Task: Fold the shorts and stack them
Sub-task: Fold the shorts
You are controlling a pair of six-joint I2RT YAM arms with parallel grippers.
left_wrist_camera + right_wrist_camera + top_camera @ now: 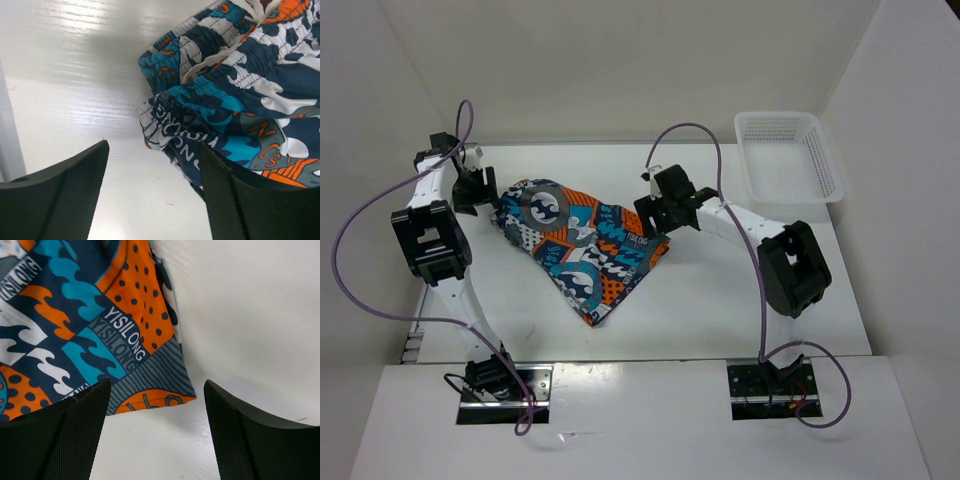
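The patchwork shorts [582,245] lie rumpled on the white table, between the two arms. My left gripper [480,190] is open at the shorts' left end; in the left wrist view its jaws stand wide apart over bare table, with the gathered waistband [220,90] just beyond and beside the right finger [235,200]. My right gripper [655,212] is open at the shorts' right edge; in the right wrist view a hem corner [150,400] lies between and just ahead of the fingers [240,440], not held.
A white plastic mesh basket [788,155] stands at the back right corner. White walls enclose the table at the back and both sides. Purple cables loop over both arms. The table's near edge [640,355] runs in front of the arm bases.
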